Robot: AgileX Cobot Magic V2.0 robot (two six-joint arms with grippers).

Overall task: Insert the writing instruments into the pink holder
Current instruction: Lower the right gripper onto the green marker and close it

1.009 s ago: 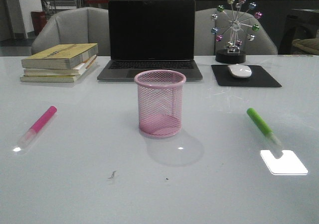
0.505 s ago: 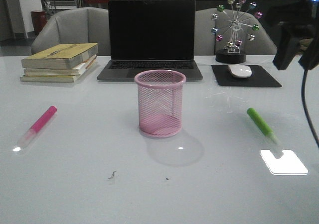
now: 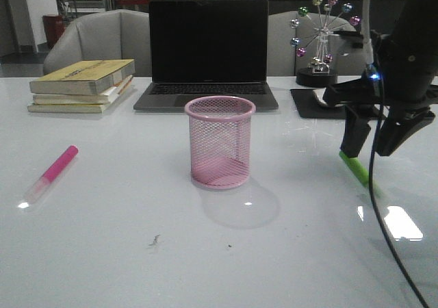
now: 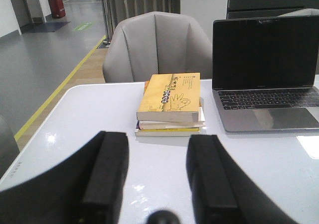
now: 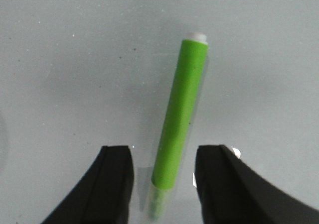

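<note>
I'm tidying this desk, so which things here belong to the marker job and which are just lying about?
Job: green highlighter, pink highlighter, pink holder.
Lying about: laptop, stacked books, mouse on its pad, ball ornament.

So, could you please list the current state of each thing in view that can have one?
Pink holder: upright, empty.
Green marker: lying flat, between open fingers.
Pink marker: lying flat, untouched.
Laptop: lid open, screen dark.
Right gripper: open.
Left gripper: open, holding nothing.

No text can be read; the top yellow book [image 4: 169, 97] (hand drawing on cover) bears illegible print
</note>
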